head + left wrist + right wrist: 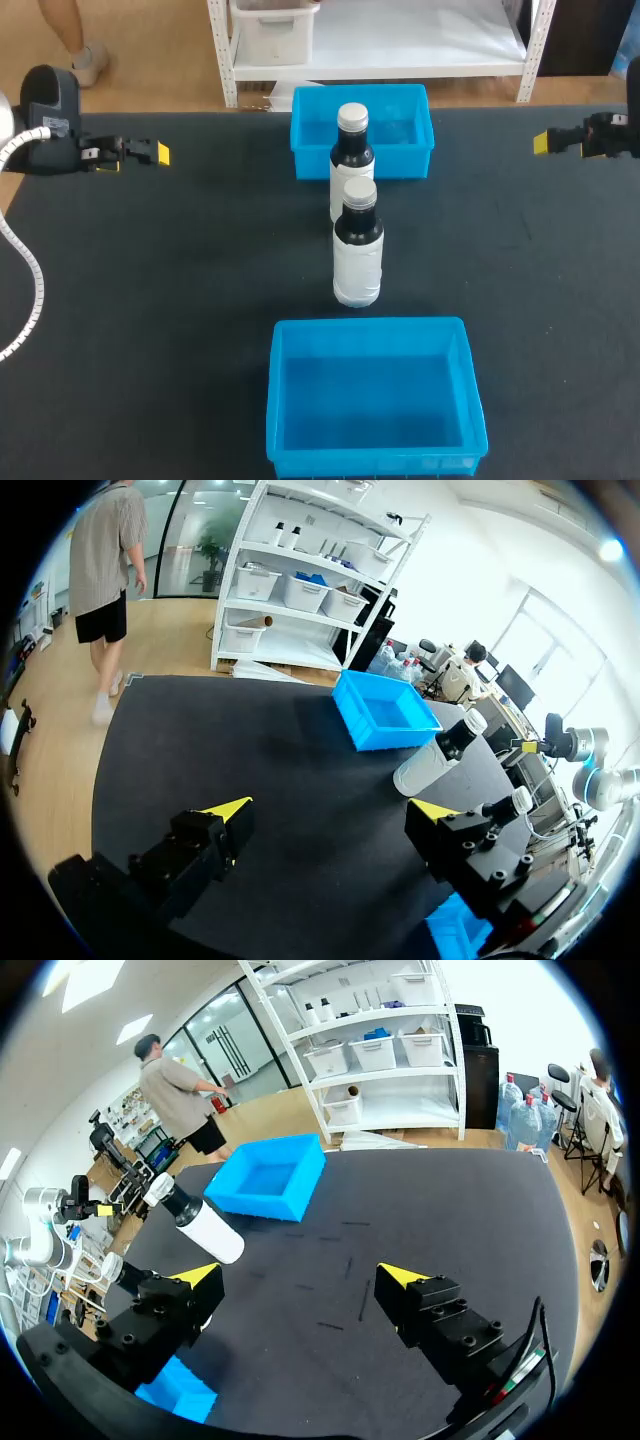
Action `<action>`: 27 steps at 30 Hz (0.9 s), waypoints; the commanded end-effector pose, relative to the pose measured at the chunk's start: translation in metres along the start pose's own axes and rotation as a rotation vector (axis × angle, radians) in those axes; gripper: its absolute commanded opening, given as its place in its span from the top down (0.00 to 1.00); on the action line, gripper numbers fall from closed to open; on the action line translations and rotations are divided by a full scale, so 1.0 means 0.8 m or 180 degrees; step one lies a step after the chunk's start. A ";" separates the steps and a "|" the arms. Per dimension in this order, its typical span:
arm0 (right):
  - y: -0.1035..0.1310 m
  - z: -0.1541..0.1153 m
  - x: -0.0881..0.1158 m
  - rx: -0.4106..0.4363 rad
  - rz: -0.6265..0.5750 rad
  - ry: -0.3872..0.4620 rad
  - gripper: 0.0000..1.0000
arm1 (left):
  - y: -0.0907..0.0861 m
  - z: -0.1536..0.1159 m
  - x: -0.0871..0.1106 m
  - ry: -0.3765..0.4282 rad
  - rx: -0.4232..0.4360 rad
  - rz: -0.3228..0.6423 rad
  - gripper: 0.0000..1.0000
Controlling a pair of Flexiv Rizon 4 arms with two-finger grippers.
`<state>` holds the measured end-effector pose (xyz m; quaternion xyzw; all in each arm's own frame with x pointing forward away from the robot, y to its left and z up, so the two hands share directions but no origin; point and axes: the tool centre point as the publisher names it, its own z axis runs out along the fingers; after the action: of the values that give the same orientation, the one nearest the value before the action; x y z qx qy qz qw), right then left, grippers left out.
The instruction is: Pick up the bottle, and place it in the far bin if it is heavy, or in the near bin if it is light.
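Bottle (pixel 357 262): upright, frame centre; second bottle (pixel 352 150) above it, against far bin (pixel 410 135); near bin (pixel 370 395) below. Left gripper (pixel 158 153), right gripper (pixel 542 142): fingers spread, empty, frame edges. Step: pick pending; next likely a reach, then closing.

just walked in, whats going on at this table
Nothing is being handled yet. Two bottles stand upright in a row on the table: the far bottle just in front of the far bin, the near bottle closer to the near bin. Neither bin shows anything inside. The left tool and right tool sit out at the table's sides, open and holding nothing, well away from the bottles.
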<state>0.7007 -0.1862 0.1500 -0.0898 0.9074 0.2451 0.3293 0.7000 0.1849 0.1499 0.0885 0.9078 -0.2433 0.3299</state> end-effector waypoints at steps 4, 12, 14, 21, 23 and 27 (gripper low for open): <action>0.001 0.000 0.000 0.0014 0.0002 -0.0004 0.00 | 0.000 0.000 0.000 0.0000 0.0000 0.0000 0.00; 0.001 0.000 0.000 0.0014 0.0002 -0.0004 0.00 | 0.000 0.000 0.000 0.0000 0.0000 0.0000 0.00; 0.001 0.000 0.000 0.0014 0.0002 -0.0004 0.00 | 0.000 0.000 0.000 0.0000 0.0000 0.0000 0.00; -0.012 -0.011 -0.022 -0.0321 -0.0566 -0.0045 0.00 | 0.000 0.000 0.000 0.0000 0.0000 0.0000 0.00; -0.011 -0.019 -0.034 -0.0632 -0.0938 -0.0031 0.00 | 0.000 0.000 0.000 0.0000 0.0000 0.0000 0.00; 0.000 -0.033 -0.048 -0.1470 -0.1784 0.0207 0.00 | 0.000 0.000 0.000 0.0000 0.0000 0.0000 0.00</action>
<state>0.7134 -0.1914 0.1831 -0.2095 0.8798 0.2107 0.3711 0.7000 0.1850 0.1499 0.0885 0.9078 -0.2433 0.3299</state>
